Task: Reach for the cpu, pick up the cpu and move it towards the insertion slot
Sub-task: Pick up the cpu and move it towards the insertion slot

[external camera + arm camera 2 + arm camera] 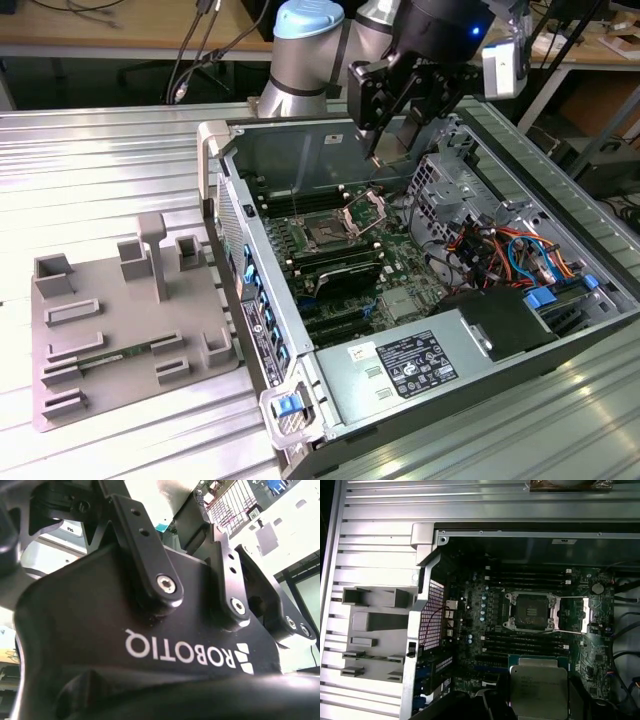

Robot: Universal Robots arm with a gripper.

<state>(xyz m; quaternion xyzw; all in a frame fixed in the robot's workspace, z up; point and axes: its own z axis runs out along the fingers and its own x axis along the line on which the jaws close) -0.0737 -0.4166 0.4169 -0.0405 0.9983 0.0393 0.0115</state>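
In the exterior view the end effector (398, 140) hangs over the open computer case (213, 140), above the case's far side and up and to the exterior view's right of the insertion slot (325, 236). The slot's silver frame (366, 210) is tipped up, so the dark socket lies uncovered. The case sits on the ribbed metal table (100, 160) and holds the green circuit board (400, 265), a bundle of coloured cables (500, 250) and a grey power unit (400, 365). Beside it, to the exterior view's left, a grey tray (90, 300) stands on the table; one of its narrow recesses holds a thin green strip (110, 355).

The second wrist view looks along the end effector's black body and linkage arms; the fingertips are hidden there.

In the first wrist view the cpu (538, 690) looms close to the camera, silvery top showing, with the open slot further off on the board. It looks carried, so I judge the end effector clenched on the cpu.

The step in hand seems to be the move towards the slot: the cpu is lifted but not yet over the socket. That calls for squaring the chip with the socket and keeping clear of the raised frame.
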